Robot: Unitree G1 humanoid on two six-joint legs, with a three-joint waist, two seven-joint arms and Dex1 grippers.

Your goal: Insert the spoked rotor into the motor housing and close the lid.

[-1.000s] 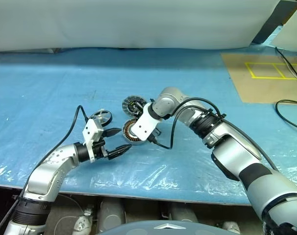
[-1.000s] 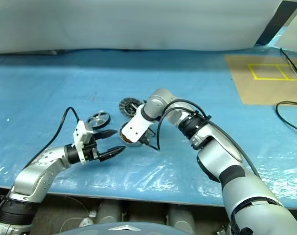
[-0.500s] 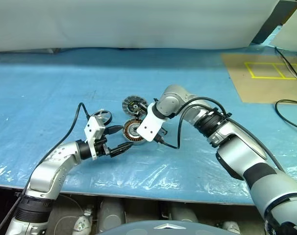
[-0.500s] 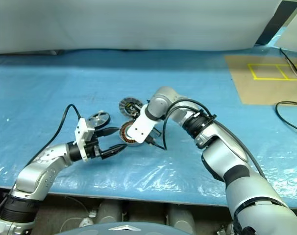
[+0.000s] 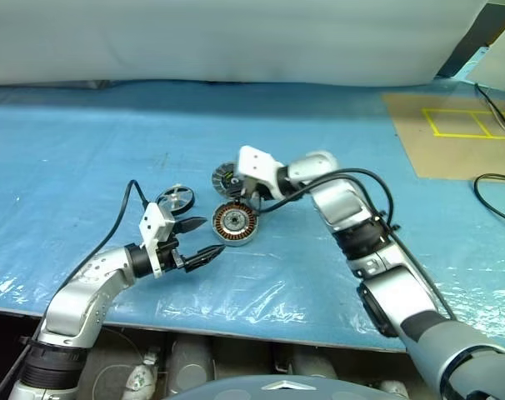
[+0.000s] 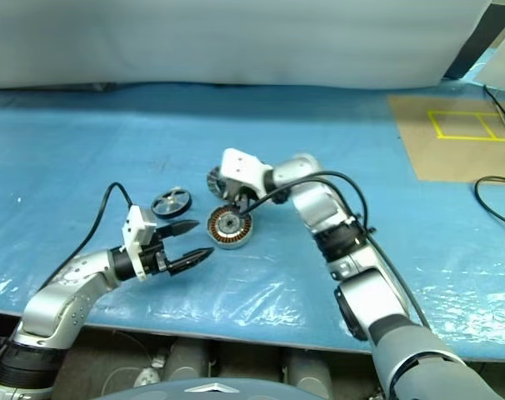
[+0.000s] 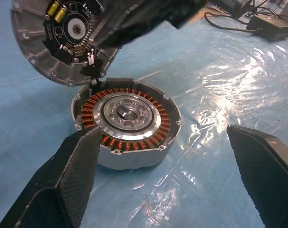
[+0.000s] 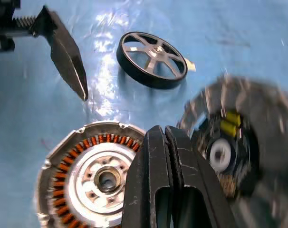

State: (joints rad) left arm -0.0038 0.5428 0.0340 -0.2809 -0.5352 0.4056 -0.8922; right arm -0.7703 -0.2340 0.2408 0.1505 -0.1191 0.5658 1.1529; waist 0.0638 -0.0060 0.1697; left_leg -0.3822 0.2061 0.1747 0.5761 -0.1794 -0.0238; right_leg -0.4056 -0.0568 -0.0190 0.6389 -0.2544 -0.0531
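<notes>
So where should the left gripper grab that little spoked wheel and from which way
Probably by its dark outer rim, from above. The spoked wheel lies flat on the blue sheet, apart from the motor housing, so opposite rim edges are free. The open left gripper sits just beside it, nearer the robot, fingers spread enough to straddle it.

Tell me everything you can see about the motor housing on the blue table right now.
The motor housing is a short round cylinder of silvery metal lying flat with its open side up. Inside runs a ring of copper-coloured windings around a silver centre plate with small holes and a central bore. It rests on the blue plastic sheet, between the open left gripper and the shut right gripper. Neither gripper touches it. The lid is tilted just behind its rim.
</notes>
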